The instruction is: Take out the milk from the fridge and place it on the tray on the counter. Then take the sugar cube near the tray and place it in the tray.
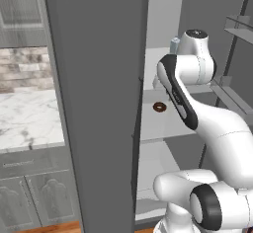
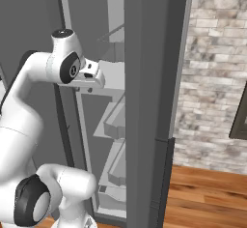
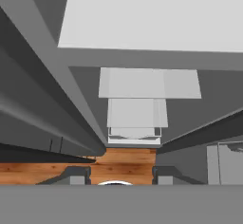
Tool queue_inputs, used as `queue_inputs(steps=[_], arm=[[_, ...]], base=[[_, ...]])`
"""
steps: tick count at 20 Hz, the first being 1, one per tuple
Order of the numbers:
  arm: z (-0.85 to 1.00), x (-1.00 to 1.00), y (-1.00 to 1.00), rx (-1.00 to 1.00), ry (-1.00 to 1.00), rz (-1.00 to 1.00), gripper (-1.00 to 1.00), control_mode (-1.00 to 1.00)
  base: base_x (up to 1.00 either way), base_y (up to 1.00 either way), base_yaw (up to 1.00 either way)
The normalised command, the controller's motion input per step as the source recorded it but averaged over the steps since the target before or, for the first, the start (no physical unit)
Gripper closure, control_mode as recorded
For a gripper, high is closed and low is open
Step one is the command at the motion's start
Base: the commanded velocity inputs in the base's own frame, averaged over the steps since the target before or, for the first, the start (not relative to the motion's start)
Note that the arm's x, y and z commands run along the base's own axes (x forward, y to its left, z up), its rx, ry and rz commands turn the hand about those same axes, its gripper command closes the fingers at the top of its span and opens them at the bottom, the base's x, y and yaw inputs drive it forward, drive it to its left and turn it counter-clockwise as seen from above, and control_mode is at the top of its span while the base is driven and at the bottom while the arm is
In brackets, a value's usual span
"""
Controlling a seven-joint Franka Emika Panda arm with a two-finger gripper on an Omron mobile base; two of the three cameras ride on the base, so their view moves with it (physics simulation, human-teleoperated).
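The fridge stands open, with pale grey shelves inside. My arm reaches in at upper-shelf height. The milk shows as a pale blue gabled top just left of my wrist, mostly hidden behind the arm. In the right base view my gripper hangs at the fridge opening, pointing down. In the hand view the gripper looks down past the shelf fronts to the wood floor, its fingertips apart with nothing between them. The tray and the sugar cube are out of view. The counter lies to the left.
A dark brown doughnut lies on a middle shelf below my forearm. Door racks stick out on the right. Grey cabinets sit under the counter. A brick wall and wood floor lie right of the fridge.
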Motion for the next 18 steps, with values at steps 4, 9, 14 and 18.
queue_inputs(steps=[4, 9, 14, 18], arm=[[0.0, -0.27, 0.0, 0.0, 0.0, 0.0, -1.0, -1.0], [0.08, -0.03, 0.11, -0.01, -0.09, -0.11, -1.0, -1.0], [0.28, 0.0, -0.13, 0.0, -0.05, -0.12, -1.0, -1.0], [0.34, 0.01, -0.25, 0.0, 0.03, -0.08, -1.0, -1.0]], base=[[0.0, 0.0, 0.0], [0.0, 0.0, 0.0], [0.0, 0.0, 0.0], [0.0, 0.0, 0.0]])
